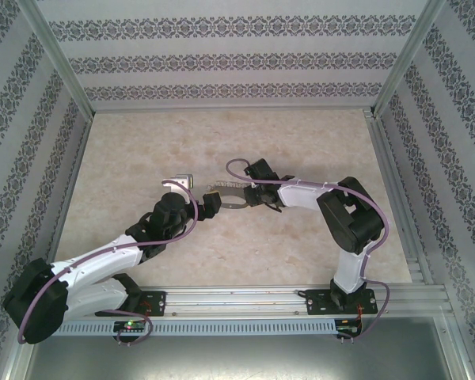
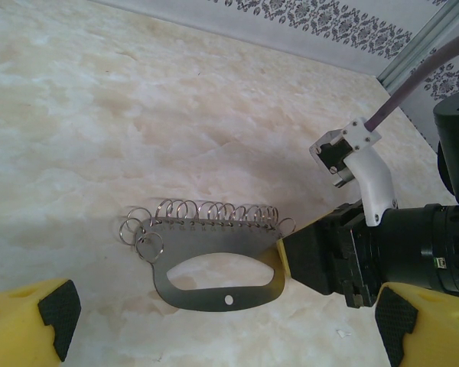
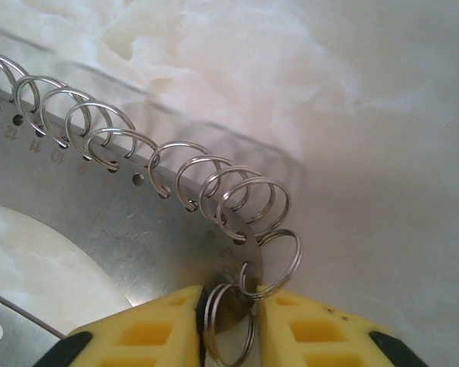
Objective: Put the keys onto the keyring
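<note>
The keyring (image 2: 206,246) is a flat grey metal oval loop with a row of silvery split rings (image 2: 214,211) along its far edge. It lies low over the marble table. My right gripper (image 3: 229,325) is closing on the loop's end, its yellow fingers (image 3: 145,332) around the plate corner and a split ring there. From the left wrist view the right gripper (image 2: 310,256) is at the loop's right end. My left gripper (image 2: 222,336) is open above the loop, its pads (image 2: 57,306) wide apart and touching nothing. From above, the keyring (image 1: 233,204) spans between both grippers. The key is out of view.
The marble tabletop (image 1: 222,142) stretches out behind the arms. Patterned walls and aluminium rails (image 1: 384,119) close it in on three sides. The right arm's wrist camera bracket (image 2: 344,149) and purple cable (image 2: 413,84) hang over the loop's right end.
</note>
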